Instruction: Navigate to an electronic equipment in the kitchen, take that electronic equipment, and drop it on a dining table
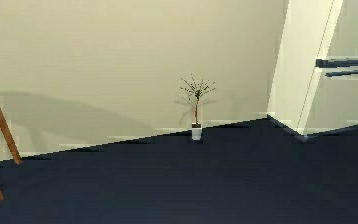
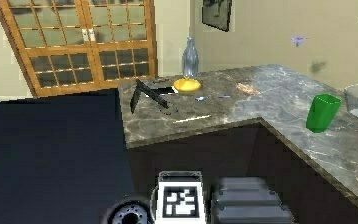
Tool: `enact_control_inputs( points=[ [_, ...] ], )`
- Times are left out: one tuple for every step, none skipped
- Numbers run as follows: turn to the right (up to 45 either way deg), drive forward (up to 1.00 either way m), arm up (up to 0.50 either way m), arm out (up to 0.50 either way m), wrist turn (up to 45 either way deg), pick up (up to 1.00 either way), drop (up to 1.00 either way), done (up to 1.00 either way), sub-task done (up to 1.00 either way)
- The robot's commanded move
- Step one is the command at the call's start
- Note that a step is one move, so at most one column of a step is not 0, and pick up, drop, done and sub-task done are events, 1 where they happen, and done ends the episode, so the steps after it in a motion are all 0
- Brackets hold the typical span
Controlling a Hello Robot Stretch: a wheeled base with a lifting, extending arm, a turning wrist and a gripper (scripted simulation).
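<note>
Forward view: dark blue floor (image 1: 187, 180) running to a beige wall (image 1: 107, 50); one small potted plant (image 1: 196, 112) standing on the floor against that wall; a brown wooden leg (image 1: 3, 126) of some piece of furniture at the view's left edge; a white door frame (image 1: 297, 60) at the right. Arm side view: L-shaped marble counter (image 2: 237, 110) over dark cabinets, with glazed wooden double doors (image 2: 82, 40) beyond its left end. Near the counter's left edge sits a dark angular object (image 2: 147, 95), by its shape and colour the likeliest candidate for the electronic equipment. Just beside it, toward the back edge, are a yellow dish (image 2: 189, 86) and a clear bottle (image 2: 190, 55). A green cup (image 2: 323, 111) stands near the counter's inner corner on the right-hand run. The white marker square (image 2: 182, 200) sits at the bottom edge, with the gripper (image 2: 127, 212) as a dark body right of it; its far end is not made out, so whether it holds anything cannot be told. Status: the kitchen counter appears reached; taking the object and carrying it to the dining table are both judged outstanding.
</note>
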Motion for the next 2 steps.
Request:
enact_control_inputs(
  points=[
    [0.0,0.00,0.00,0.50,0.0,0.00,0.00,0.00,0.00],
    [0.0,0.00,0.00,0.00,45.0,0.00,0.00,0.00,0.00]
  ],
)
